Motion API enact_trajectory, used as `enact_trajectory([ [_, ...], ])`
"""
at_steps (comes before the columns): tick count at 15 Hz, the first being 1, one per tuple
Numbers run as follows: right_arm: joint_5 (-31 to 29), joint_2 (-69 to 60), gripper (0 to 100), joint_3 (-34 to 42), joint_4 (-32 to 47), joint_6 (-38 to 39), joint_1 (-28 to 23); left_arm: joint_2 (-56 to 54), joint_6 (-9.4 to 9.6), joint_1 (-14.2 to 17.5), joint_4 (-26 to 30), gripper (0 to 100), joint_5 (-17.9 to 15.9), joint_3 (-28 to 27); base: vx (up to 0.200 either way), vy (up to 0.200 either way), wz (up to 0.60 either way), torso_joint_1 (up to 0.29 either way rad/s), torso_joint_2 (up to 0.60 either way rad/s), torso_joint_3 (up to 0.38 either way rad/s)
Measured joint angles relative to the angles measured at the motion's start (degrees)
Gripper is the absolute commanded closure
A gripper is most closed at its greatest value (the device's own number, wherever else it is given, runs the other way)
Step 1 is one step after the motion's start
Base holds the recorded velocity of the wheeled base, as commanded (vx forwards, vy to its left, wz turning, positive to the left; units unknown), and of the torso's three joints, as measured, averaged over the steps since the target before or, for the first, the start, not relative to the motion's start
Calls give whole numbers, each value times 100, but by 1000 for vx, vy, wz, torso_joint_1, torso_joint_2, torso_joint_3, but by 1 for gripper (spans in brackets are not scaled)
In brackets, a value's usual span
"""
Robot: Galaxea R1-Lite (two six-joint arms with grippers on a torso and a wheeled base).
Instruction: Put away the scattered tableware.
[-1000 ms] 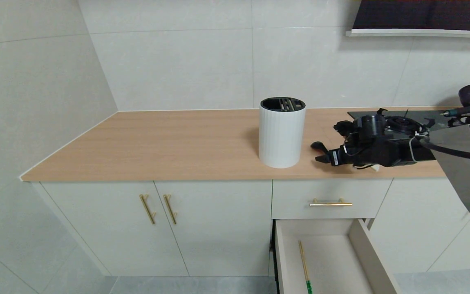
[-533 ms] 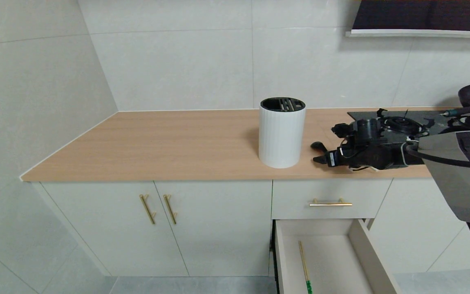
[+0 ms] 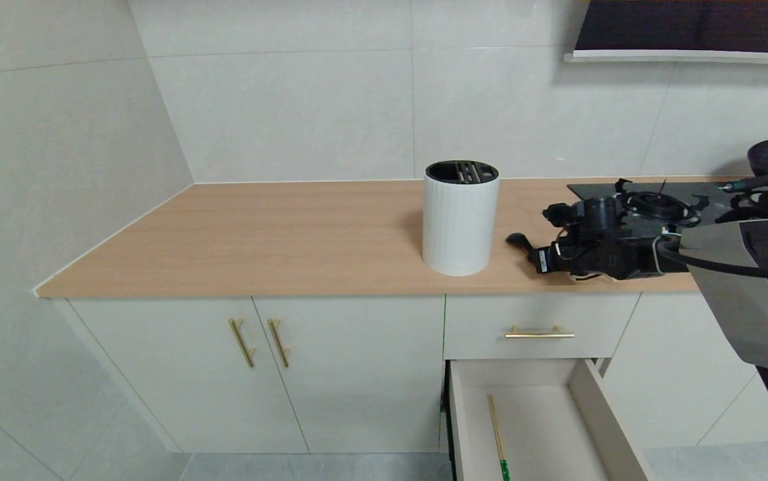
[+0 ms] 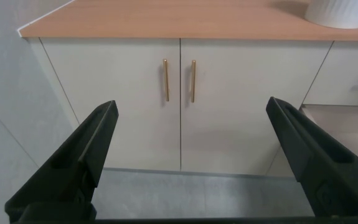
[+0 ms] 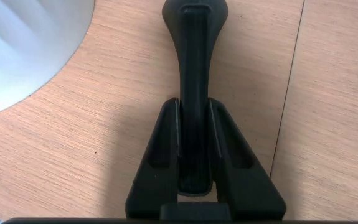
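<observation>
The right gripper [image 5: 194, 112] pinches the handle of a black utensil [image 5: 194, 37] low at the counter [image 3: 290, 234], just beside the white holder [image 3: 459, 227]. The left gripper [image 4: 191, 118] hangs spread wide before the cabinet doors [image 4: 135, 93]. Chopsticks [image 3: 496, 431] lie in the open drawer [image 3: 588, 407].

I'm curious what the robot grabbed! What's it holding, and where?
The right gripper pinches a black utensil handle partway along, its rounded end sticking out. The left gripper holds nothing.

Countertop [image 3: 290, 234] matt wood grain; holder [image 3: 459, 224] ribbed, matt; utensil handle [image 5: 194, 62] matt black plastic; drawer pull [image 3: 539, 333] brass-toned metal
</observation>
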Motion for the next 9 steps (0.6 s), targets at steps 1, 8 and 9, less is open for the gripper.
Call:
enact_trajectory([
  [1,-48,-6,100,6,2,2,1,0,0,0,0,0,-4,0,0,0,0,0,0,0],
  [8,-549,-1497,100,1556,72,667,-22,0,0,2,0,0,-6,0,0,0,0,0,0,0],
  [9,-564,-1965,100,2104,60,775,-22,0,0,2,0,0,-6,0,0,0,0,0,0,0],
])
